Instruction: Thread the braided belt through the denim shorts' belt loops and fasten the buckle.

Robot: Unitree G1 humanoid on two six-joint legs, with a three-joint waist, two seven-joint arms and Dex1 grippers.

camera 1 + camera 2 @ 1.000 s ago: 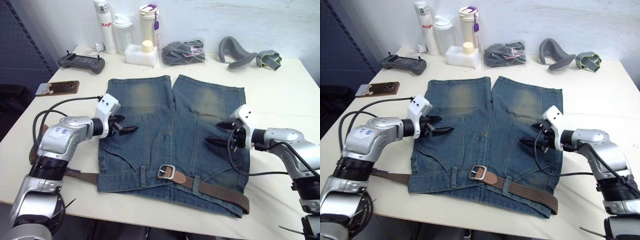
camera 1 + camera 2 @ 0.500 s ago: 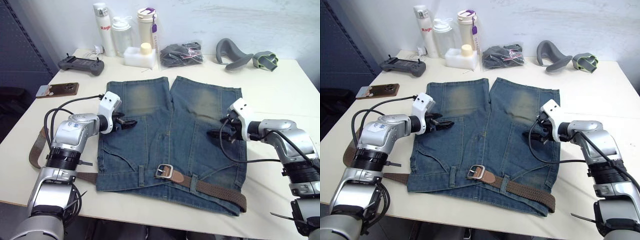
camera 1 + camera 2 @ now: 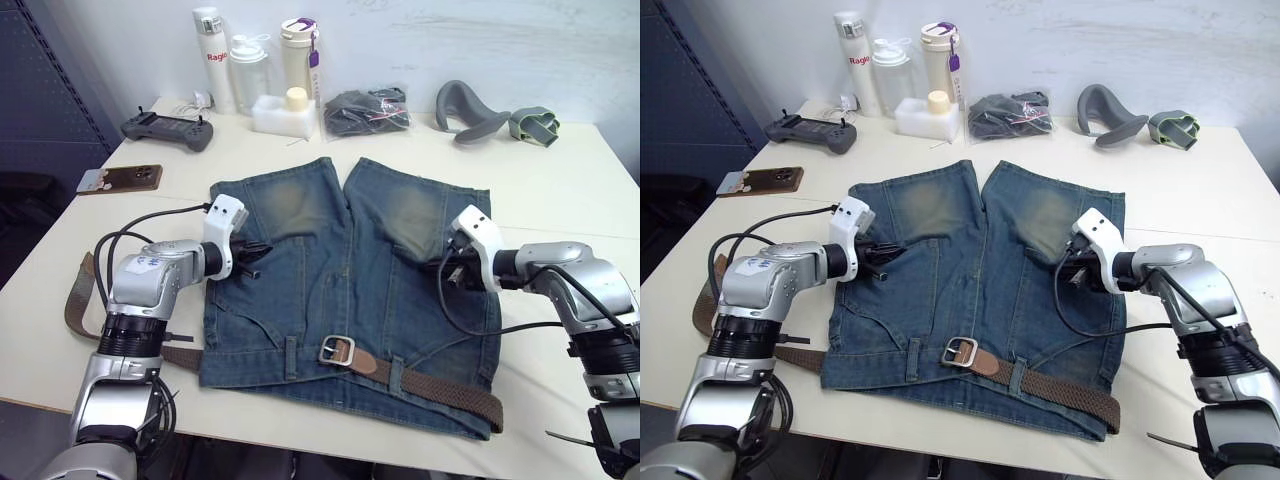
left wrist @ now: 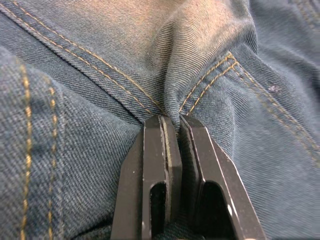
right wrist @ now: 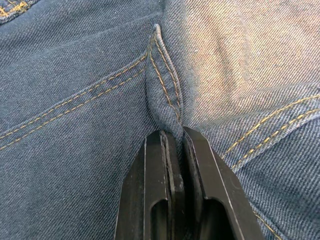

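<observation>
Head views: shorts (image 3: 345, 285) are laid flat on the bench (image 3: 560, 200), belt (image 3: 440, 385) partly threaded, buckle (image 3: 336, 350) unfastened at the waistband.
Wrist views: left claw (image 4: 174, 125) and right claw (image 5: 172, 137) are each clamped on a denim fold, probably for repositioning.

Counted: three bottles (image 3: 210, 56), one denim shorts (image 3: 340, 290), one braided belt (image 3: 440, 387), one phone (image 3: 118, 179), one controller (image 3: 167, 126).
</observation>
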